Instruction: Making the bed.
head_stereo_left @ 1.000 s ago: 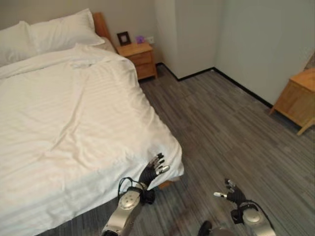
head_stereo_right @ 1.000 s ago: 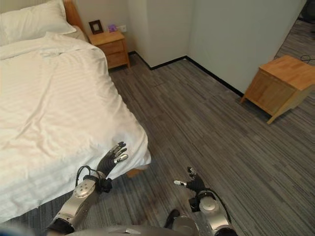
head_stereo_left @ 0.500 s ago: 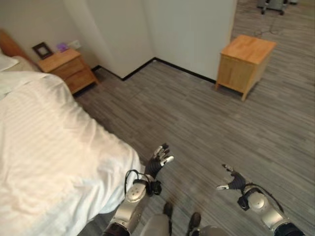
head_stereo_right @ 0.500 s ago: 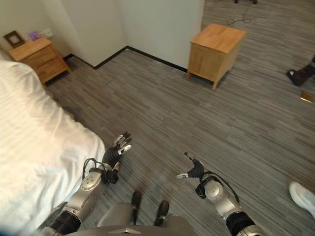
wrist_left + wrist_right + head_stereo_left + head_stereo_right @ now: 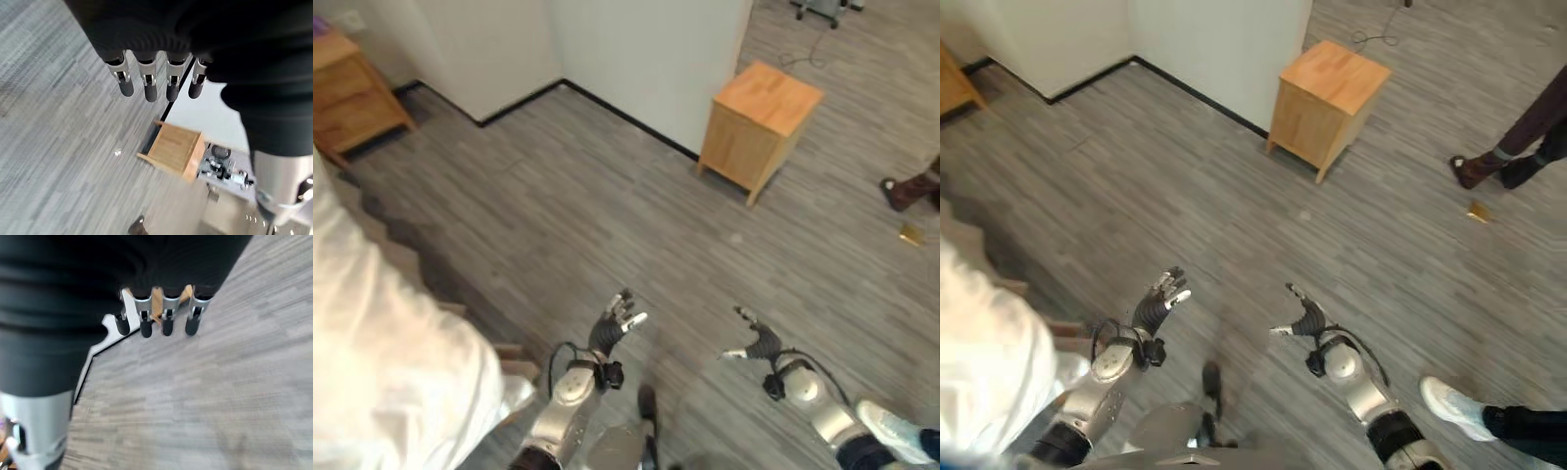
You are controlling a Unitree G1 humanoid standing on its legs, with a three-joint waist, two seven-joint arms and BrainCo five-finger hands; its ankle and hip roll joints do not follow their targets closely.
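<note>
the fingers (image 5: 146, 83) of the left hand (image 5: 612, 328) are seen straight and slightly spread in its wrist view, nothing held between them and the thumb. the fingers (image 5: 165, 318) of the right hand (image 5: 756, 343) are likewise extended and relaxed, with the thumb set apart and nothing gripped. both hands are held above the grey striped floor (image 5: 607, 196), the left one near the corner of the bed (image 5: 382, 362), the right one well apart from it. the bed is found at the left edge of the head views, covered by a white duvet (image 5: 979, 352) that hangs over its corner, with a bit of wooden frame (image 5: 514, 362) visible beneath. neither hand is in contact with the duvet. beyond the hands, a small wooden cabinet (image 5: 759, 127) is placed by the white wall (image 5: 646, 49), and another wooden nightstand (image 5: 347, 88) is seen at the upper left. a person's dark shoe (image 5: 901, 191) and a white shoe (image 5: 891, 426) are seen at the right, with a small yellowish object (image 5: 912, 234) lying on the floor near the dark shoe.
</note>
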